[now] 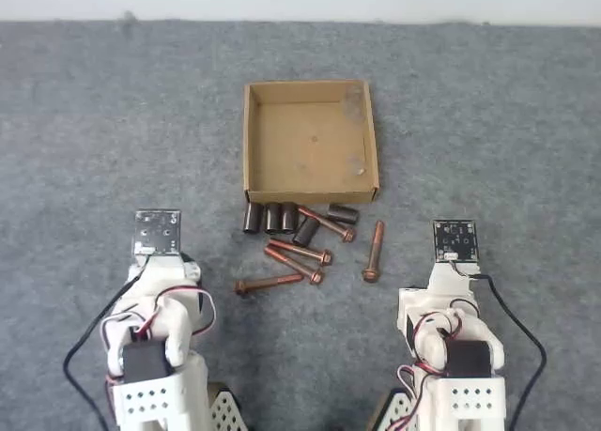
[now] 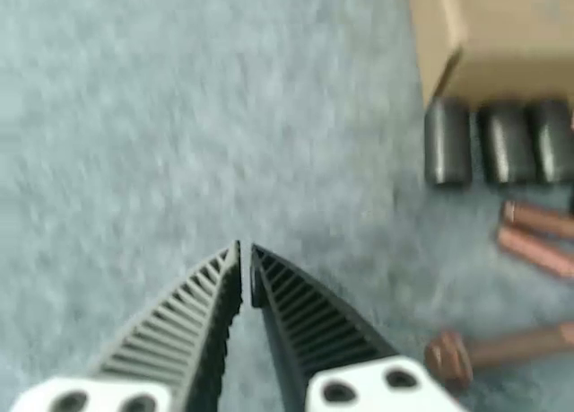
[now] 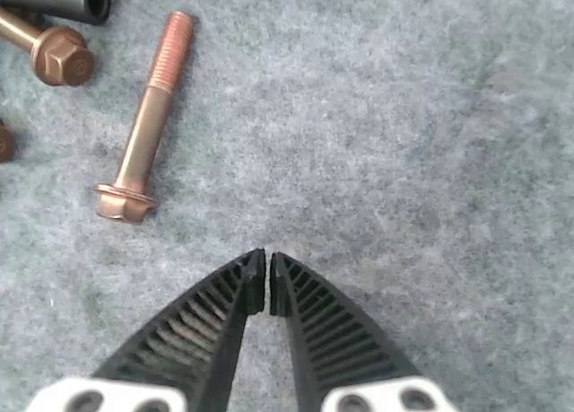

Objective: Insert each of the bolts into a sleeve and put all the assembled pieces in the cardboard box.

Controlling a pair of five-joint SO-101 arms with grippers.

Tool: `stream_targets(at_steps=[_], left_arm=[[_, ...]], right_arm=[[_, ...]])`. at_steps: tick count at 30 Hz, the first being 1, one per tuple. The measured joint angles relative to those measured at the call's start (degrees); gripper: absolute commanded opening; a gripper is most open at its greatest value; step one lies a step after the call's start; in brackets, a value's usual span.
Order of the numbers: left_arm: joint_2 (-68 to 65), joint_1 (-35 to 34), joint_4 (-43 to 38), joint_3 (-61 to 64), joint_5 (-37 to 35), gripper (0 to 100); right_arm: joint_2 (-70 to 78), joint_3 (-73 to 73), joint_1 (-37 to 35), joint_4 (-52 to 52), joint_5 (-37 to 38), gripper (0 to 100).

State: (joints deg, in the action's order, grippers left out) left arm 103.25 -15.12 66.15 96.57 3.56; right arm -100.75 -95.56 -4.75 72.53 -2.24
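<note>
Left gripper [image 2: 245,249]: pinched closed, empty. Left bolt [image 1: 269,283]: at its 3 o'clock, axis 3–9, head nearest.
Sleeves [image 1: 272,217]: on the table, at 6 o'clock of box [image 1: 312,85].
Right gripper [image 3: 267,258]: closed, empty. Right bolt [image 3: 143,125]: at its 10–11 o'clock, axis 12–6.

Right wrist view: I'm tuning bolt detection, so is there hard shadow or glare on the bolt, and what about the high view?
Right wrist view: the bolt casts only a soft, narrow shadow and has a mild sheen, no glare. High view: even light, with faint shading inside the cardboard box.
</note>
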Motion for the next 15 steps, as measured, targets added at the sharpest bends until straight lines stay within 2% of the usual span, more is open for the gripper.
stream_targets(at_steps=[9, 12, 15], left_arm=[[0.0, 0.0, -17.85, 0.53, 0.0, 1], [0.0, 0.0, -18.9, -0.09, 0.0, 1], [0.0, 0.0, -16.53, -4.04, -1.14, 1]], right_arm=[[0.0, 0.09, 0.0, 0.0, 0.09, 0.9], [0.0, 0.09, 0.26, -1.05, 0.09, 0.9], [0.0, 0.0, 0.26, -1.93, 0.09, 0.9]])
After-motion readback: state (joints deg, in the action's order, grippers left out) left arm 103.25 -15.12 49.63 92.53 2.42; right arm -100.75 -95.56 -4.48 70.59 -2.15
